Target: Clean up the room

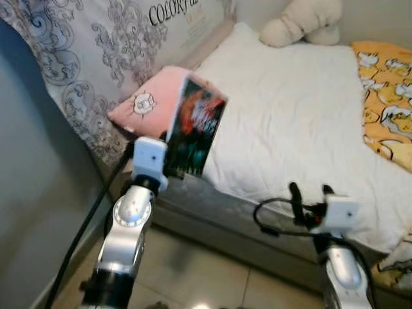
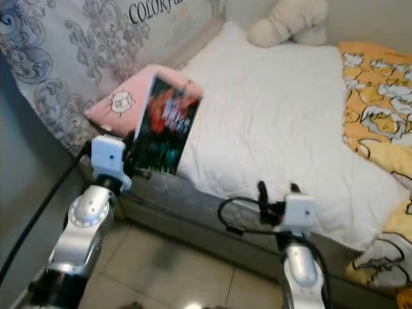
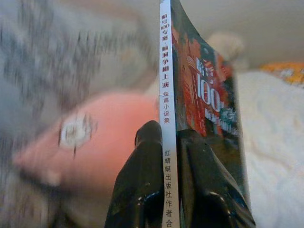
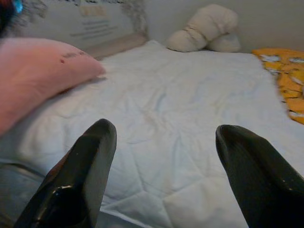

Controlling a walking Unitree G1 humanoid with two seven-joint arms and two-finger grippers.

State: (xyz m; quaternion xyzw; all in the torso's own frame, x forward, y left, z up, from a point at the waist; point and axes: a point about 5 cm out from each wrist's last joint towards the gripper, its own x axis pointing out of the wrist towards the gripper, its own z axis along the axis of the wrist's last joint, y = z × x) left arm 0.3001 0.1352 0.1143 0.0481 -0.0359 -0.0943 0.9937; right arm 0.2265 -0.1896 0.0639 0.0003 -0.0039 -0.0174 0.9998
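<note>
- Gripping a book [image 3: 190,118] by its lower spine edge, my left gripper [image 3: 168,156] is clamped tight: one black finger presses each cover, and the white spine with its printed characters runs up between them.
- I hold the book upright in the air, its dark red-and-teal cover [image 1: 196,125] standing above the near edge of the bed [image 1: 212,206], just in front of the pink pillow [image 1: 151,100].
- My right gripper [image 4: 161,166] is spread wide and holds nothing; its two fingers frame the white quilt [image 4: 190,118] with bare cloth between them. In the head views it hovers low at the bed's near edge [image 2: 277,193], well apart from the book.
- As for progress, I judge the tidying is mid-way at best: the book is picked up but not yet put anywhere, and I can't see a shelf or table to take it.
- Further out, the pink pillow lies against the patterned headboard cushion [image 1: 96,45], a cream plush toy [image 1: 302,22] sits at the far end of the quilt, and a yellow printed blanket [image 1: 386,96] lies rumpled along my right side of the bed.
- Those may yet need straightening, though that is my guess from the task alone.
- Below me is tiled floor [image 1: 193,270].
</note>
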